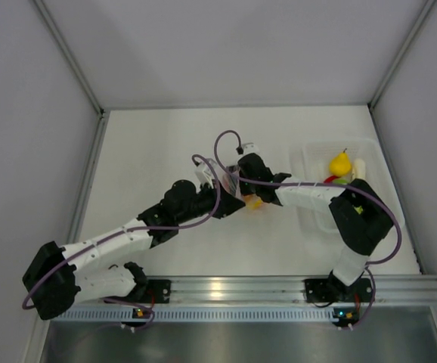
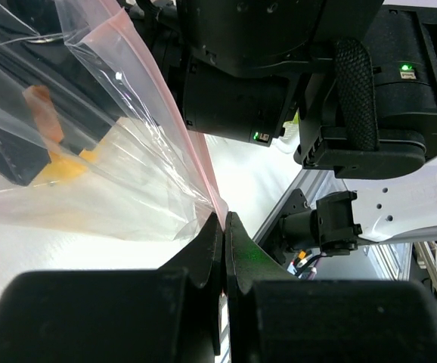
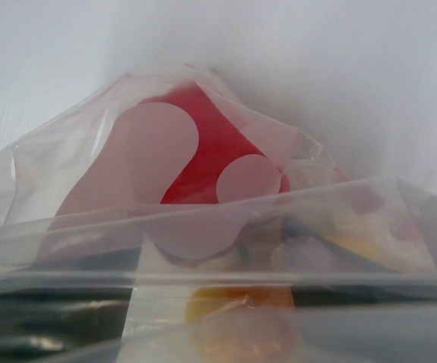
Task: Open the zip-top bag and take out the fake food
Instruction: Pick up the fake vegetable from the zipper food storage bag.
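Left arm is stretched diagonally from its base to mid-worktop. Left gripper: jaws are pressed together, pinching the zip-top bag at its pink-strip edge. Right arm is folded at the elbow and reached leftward, with the right gripper held against the bag. Its jaws are masked by plastic, but they are open. Fake food is seen inside the bag, and more lies in the tray.

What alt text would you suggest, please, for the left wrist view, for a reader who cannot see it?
The left pincer is shut on the pink-edged rim of the clear zip-top bag, fanning up-left. Orange and yellow fake food shows through the plastic, and the black body of the right arm fills the top.
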Robot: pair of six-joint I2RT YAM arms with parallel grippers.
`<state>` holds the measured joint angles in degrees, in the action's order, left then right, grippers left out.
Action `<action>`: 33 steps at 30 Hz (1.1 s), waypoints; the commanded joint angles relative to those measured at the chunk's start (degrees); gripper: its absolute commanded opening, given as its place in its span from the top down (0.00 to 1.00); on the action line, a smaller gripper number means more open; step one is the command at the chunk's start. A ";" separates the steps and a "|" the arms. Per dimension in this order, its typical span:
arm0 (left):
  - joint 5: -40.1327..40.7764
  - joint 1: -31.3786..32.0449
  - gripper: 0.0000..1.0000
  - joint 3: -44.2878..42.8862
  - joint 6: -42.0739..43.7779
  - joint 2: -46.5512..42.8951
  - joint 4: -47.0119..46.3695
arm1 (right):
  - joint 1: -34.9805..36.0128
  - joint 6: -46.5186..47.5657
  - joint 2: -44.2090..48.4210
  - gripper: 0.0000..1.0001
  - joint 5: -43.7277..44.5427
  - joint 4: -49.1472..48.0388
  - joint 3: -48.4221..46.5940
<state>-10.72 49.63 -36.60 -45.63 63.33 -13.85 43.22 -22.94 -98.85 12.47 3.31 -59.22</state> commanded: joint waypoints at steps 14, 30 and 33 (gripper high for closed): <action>-10.99 1.44 1.00 0.91 -1.22 -0.14 -5.66 | -3.41 -0.17 -12.16 0.21 -4.21 -11.74 -7.75; -6.77 1.44 1.00 3.20 -0.26 -2.86 -5.66 | -1.48 3.25 -5.84 0.67 2.02 -15.89 -3.27; -4.40 1.44 1.00 3.38 -0.08 -3.30 -5.67 | -0.60 1.07 -2.23 0.69 6.59 -9.75 -2.92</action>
<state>-8.54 48.95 -33.63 -45.25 63.13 -16.71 43.35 -21.10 -105.73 11.00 -6.33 -61.91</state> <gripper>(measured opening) 0.023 0.719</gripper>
